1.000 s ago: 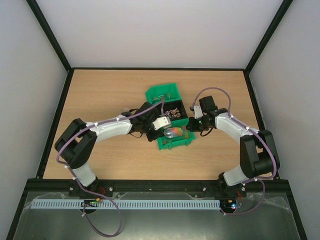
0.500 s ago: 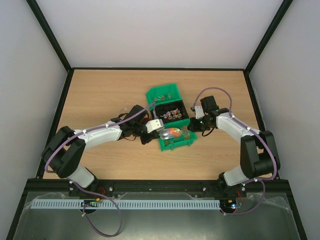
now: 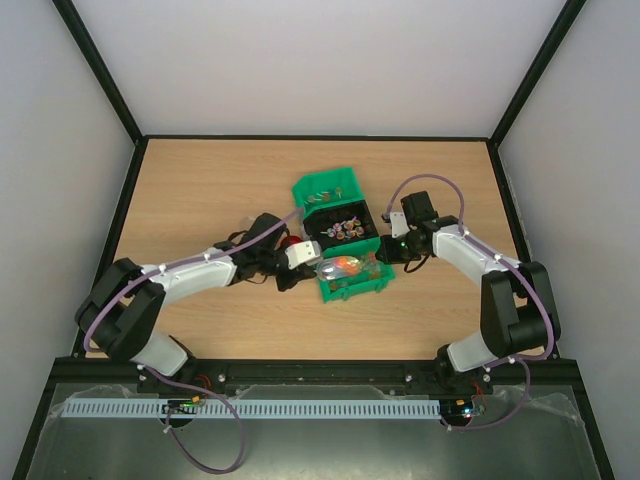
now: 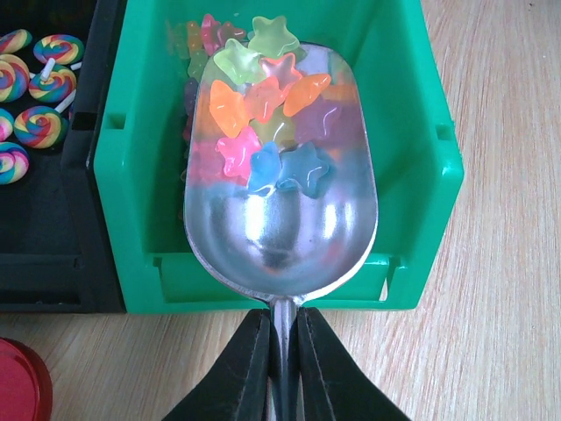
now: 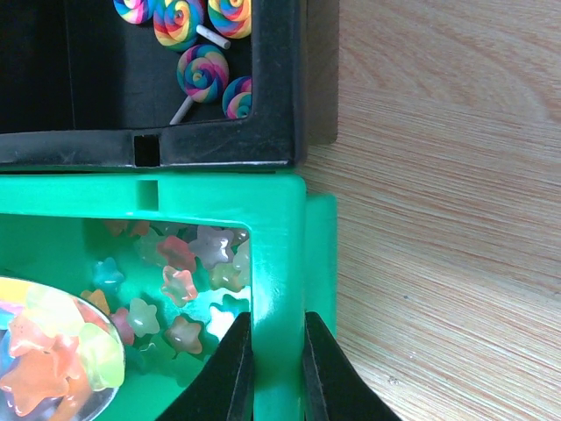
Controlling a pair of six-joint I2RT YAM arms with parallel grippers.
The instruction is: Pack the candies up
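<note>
A silver metal scoop (image 4: 280, 237) hovers over the near green bin (image 4: 412, 175), loaded with star-shaped, translucent, multicoloured candies (image 4: 267, 114). My left gripper (image 4: 282, 320) is shut on the scoop's thin handle just outside the bin's left wall. More star candies (image 5: 184, 281) lie on the bin's floor. My right gripper (image 5: 276, 351) is shut on the green bin's right wall (image 5: 279, 263), one finger inside and one outside. From the top view the scoop (image 3: 340, 268) sits between the left gripper (image 3: 300, 258) and the right gripper (image 3: 385, 250).
A black bin (image 4: 53, 254) with several swirl lollipops (image 4: 39, 123) adjoins the green bin on its far side. A second green bin (image 3: 325, 187) stands behind that. A red round lid (image 4: 17, 386) lies beside my left gripper. Bare wood surrounds the bins.
My left arm has drawn back to the left and toward its base, pulling the loaded scoop with it over the green bin. The right arm and the bins have not moved.
</note>
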